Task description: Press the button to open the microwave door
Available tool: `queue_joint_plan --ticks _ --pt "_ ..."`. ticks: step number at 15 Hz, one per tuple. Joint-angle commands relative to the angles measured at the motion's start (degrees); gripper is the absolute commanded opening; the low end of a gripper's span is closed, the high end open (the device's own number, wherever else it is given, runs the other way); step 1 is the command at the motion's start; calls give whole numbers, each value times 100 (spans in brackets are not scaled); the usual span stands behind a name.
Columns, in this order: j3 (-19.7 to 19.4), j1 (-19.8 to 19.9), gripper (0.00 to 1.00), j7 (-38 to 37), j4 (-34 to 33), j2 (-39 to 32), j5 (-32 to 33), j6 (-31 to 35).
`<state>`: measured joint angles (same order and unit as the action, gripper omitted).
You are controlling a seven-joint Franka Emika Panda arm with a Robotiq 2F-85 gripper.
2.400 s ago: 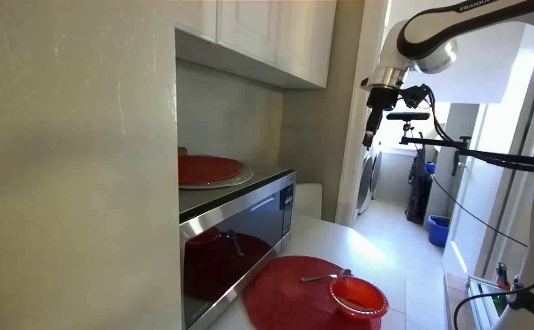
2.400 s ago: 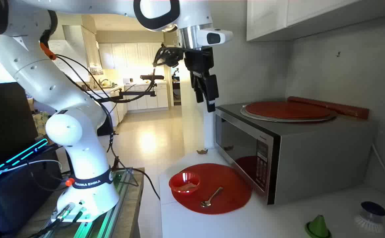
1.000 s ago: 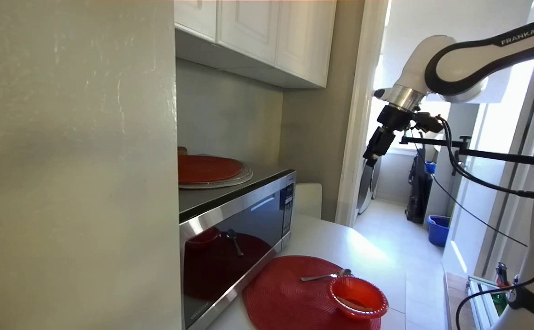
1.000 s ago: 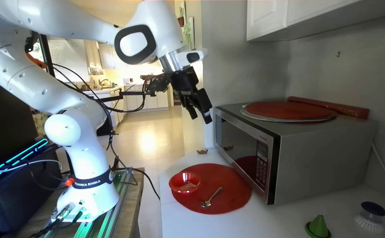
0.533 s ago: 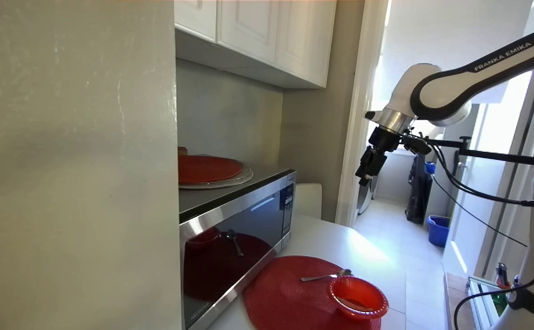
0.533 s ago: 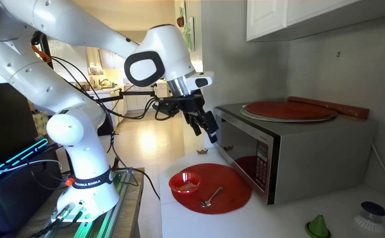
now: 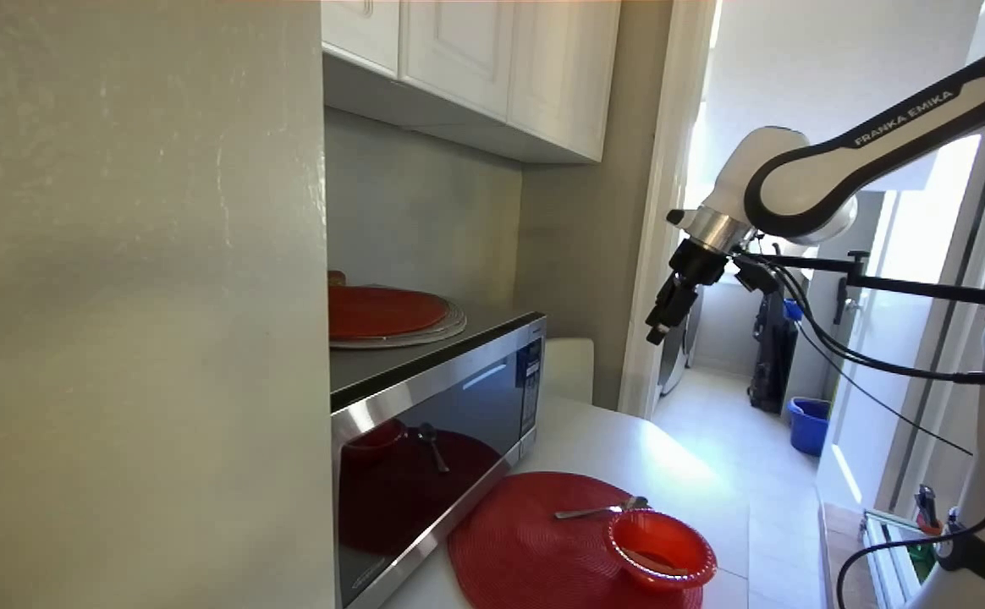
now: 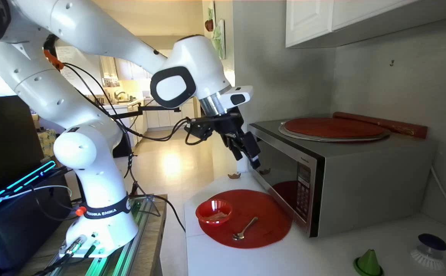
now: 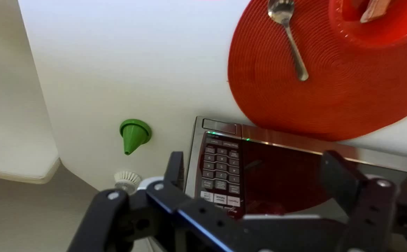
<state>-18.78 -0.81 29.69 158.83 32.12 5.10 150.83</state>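
The microwave door (image 7: 459, 423) is set into the front of the microwave (image 8: 372, 191) and is seen closed, flush with the body. A wide pane of dark, glossy glass is framed by brushed stainless steel — the upper rail is lit by a bright highlight near one end. In an exterior view the red placemat (image 7: 535, 550), the red bowl (image 7: 670, 533) and the spoon (image 7: 601, 510), all laid in front of the microwave, are mirrored in the glass, and a pale streak is reflected higher up. In the wrist view part of the pane is tinged deep red, and a small green glint is caught at its edge. Next to the door, on the microwave's front, a dark keypad (image 9: 221, 171) is fitted, with a rectangular steel button (image 9: 219, 126) placed beneath it.

The gripper (image 9: 253, 157) is held in front of the microwave, tilted and apart from it. Its fingers (image 9: 174, 168) are spread wide, and only air is enclosed — part of the keypad and of the glass is framed between them in the wrist view.

On top of the microwave a round red mat (image 8: 334, 126) is laid, with a red roll (image 8: 380, 124) placed at the back. Off the microwave's keypad end, a green cone (image 8: 369, 262) and a white-bristled brush (image 8: 430, 253) are stood, and above it pale cabinets (image 8: 345, 19) are mounted.
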Motion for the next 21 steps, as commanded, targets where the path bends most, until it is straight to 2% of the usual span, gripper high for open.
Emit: queue_joint_plan --ticks 1,5,11,14,15,16,17,21 --pt "271 100 100 -646 -2 -1076 -105 1160" --pt "470 -32 100 -1097 -42 -2053 -287 2012" --pt "288 -821 100 -958 -131 -3120 -1220 3290" --pt "384 -846 100 -1180 -256 -3586 -1246 4073" --pt "787 -318 100 -1535 -296 -3742 -789 4265" --pt "453 -656 100 -1315 -377 -3970 -1090 4427" --pt "513 -640 100 -1233 -175 -3528 -1043 4095" --pt "508 -644 100 -1233 -200 -3630 -1047 4153"
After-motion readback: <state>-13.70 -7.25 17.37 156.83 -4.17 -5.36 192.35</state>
